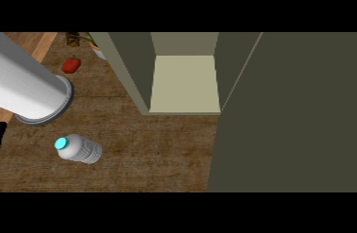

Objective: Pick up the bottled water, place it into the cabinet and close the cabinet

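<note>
Fingers [2, 133] barely showing; one bottled water [79, 149], one cabinet [132, 71].

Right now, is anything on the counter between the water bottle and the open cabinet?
Nothing visible. The bottled water lies on the counter, lower left of the open cabinet; bare wood runs between them. The red pepper sits off to the upper left, clear of that path. The hand barely shows.
</note>
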Available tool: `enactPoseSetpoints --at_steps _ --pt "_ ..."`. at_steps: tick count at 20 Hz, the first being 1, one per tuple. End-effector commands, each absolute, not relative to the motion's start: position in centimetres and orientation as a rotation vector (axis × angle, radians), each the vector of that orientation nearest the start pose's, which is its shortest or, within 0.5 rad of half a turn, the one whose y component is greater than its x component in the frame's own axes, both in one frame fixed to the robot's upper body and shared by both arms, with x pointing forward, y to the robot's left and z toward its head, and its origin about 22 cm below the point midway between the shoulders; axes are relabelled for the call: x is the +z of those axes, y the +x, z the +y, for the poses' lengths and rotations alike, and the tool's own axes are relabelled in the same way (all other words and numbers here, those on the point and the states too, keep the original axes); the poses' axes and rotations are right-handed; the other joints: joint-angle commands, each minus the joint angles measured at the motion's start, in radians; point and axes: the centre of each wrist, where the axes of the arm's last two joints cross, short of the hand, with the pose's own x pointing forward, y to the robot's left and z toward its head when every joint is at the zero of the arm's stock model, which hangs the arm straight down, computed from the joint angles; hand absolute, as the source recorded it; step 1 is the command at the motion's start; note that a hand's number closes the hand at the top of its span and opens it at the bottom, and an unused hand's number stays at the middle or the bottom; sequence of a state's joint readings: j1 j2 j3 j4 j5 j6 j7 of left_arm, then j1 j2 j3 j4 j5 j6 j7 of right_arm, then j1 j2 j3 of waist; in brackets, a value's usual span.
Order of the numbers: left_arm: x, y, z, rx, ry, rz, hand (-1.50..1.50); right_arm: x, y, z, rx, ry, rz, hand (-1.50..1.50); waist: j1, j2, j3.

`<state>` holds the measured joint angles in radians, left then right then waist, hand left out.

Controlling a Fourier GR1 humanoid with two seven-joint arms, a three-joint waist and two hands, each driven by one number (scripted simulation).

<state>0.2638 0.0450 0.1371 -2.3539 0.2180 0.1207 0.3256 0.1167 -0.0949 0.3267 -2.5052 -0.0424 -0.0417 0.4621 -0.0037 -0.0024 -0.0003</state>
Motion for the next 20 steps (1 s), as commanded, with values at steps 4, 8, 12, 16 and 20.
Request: enactPoseSetpoints --at_steps 4,8,12,16,20 --pt "9.8 14.7 28.2 0.305 0.149 -1.750 -1.50 20.5 9.8 -20.2 0.207 0.276 -1.958 -1.50 0.002 0.000 -0.001" --pt "9.8 16.5 31.8 0.345 0.182 -1.725 -1.50 20.7 9.2 -19.9 0.188 0.294 -1.950 -1.50 -0.004 0.000 -0.001" --pt "6.1 15.6 32.2 0.321 0.201 -1.654 -1.50 20.6 10.4 -19.2 0.186 0.306 -1.964 -1.50 0.004 0.000 -0.001" --pt "2.5 19.0 32.4 0.309 0.201 -1.655 -1.50 20.5 8.9 -19.9 0.235 0.307 -1.949 -1.50 -0.012 0.001 -0.001" --pt "-1.2 16.6 32.9 0.308 0.190 -1.627 -1.50 20.3 8.7 -19.5 0.179 0.298 -1.962 -1.50 -0.011 -0.002 -0.001"
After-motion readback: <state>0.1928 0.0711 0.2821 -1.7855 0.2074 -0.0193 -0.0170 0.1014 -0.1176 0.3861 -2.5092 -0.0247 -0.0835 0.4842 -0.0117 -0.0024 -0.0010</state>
